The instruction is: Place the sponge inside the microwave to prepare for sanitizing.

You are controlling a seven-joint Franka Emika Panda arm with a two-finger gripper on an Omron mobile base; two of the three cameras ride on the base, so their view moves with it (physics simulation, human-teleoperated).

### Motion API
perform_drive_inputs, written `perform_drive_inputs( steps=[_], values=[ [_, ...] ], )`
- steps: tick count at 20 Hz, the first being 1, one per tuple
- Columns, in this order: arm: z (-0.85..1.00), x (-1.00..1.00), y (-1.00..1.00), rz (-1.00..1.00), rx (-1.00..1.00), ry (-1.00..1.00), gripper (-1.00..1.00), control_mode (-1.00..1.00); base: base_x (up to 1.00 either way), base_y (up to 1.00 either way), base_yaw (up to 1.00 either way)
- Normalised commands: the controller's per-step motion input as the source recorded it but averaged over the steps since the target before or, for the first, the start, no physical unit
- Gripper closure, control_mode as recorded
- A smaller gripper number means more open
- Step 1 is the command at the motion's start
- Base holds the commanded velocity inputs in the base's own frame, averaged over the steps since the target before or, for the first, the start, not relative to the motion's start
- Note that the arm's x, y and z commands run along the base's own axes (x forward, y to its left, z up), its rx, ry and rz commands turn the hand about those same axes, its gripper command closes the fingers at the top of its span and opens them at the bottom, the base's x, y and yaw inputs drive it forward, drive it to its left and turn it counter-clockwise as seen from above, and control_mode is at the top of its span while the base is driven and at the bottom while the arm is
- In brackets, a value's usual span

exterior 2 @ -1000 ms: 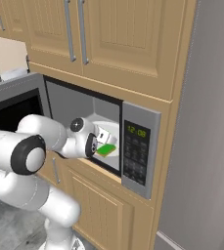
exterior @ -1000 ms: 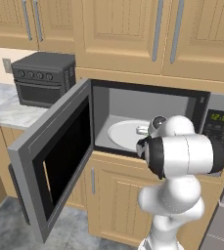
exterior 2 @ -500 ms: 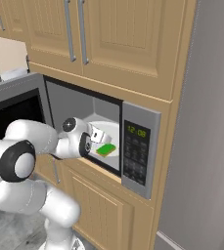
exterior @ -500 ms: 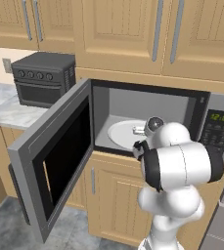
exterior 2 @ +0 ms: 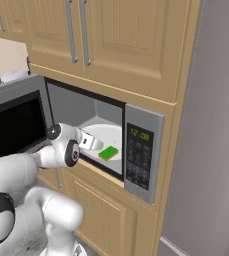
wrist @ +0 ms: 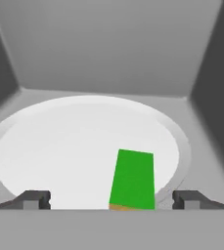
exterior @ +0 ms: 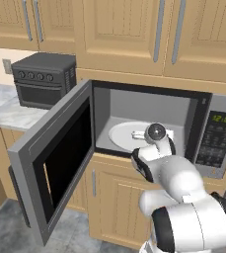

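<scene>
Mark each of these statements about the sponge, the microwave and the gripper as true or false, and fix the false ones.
1. The sponge lies on the white plate inside the microwave. True.
2. The microwave door is shut. False: it is swung wide open to the left.
3. The gripper is clamped on the sponge. False: its fingers are spread wide, with the sponge lying free between them on the plate.
4. A black toaster oven sits on the counter left of the microwave. True.
5. The sponge is red. False: it is bright green on top.
</scene>
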Motion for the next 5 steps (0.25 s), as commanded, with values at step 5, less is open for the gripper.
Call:
perform_drive_inputs(
  steps=[5],
  values=[
    [0.84, -0.59, 0.22, 0.00, 0.00, 0.00, -1.00, -1.00, 0.00, 0.00, 0.00]
  ],
)
